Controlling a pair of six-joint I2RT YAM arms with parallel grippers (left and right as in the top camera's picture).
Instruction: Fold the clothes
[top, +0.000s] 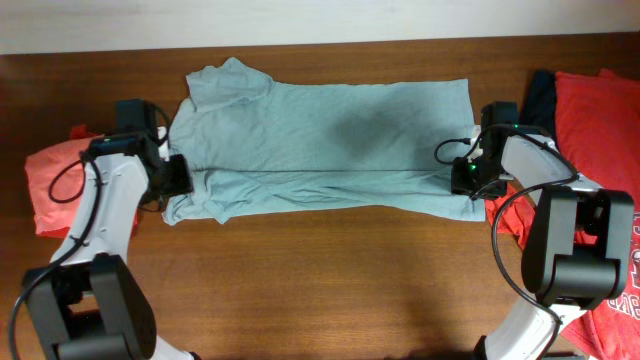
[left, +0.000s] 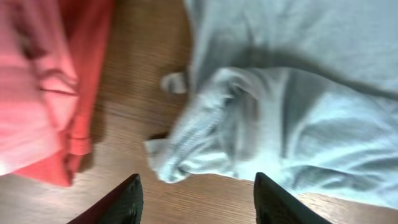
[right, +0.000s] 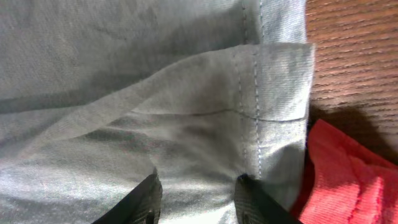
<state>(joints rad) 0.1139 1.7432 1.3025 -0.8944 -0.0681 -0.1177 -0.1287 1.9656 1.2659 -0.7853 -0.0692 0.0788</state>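
Grey-blue cotton, the shirt (top: 320, 140) lies spread flat along the wooden table (top: 330, 280), with its near long edge turned up over the body in a straight fold.

The left gripper (left: 198, 202) hovers at the shirt's sleeve end, its fingers spread and holding nothing. Bare wood lies beneath it, and the bunched sleeve (left: 205, 124) is just ahead. The right gripper (right: 198, 199) sits over the shirt's hem end with its fingers also apart. The doubled cloth lies flat under them, and as far as the wrist view shows, it isn't pinched.

Two things could go wrong from here:

- **At the hem end:** a red garment (right: 348, 174) touches the shirt's corner, perhaps tucked slightly under it. If the right gripper closes a little too far out, it could catch both fabrics and drag the red one into the fold.
- **At the sleeve end:** the sleeve is crumpled, so a pinch may take only its top ridge. The lower layer would then slide free, leaving a lump inside the next fold. An orange cloth (left: 43, 93) lies near this end but clear of the shirt, so it looks less of a threat.

If the two arms lift unevenly, the existing crease would likely skew.
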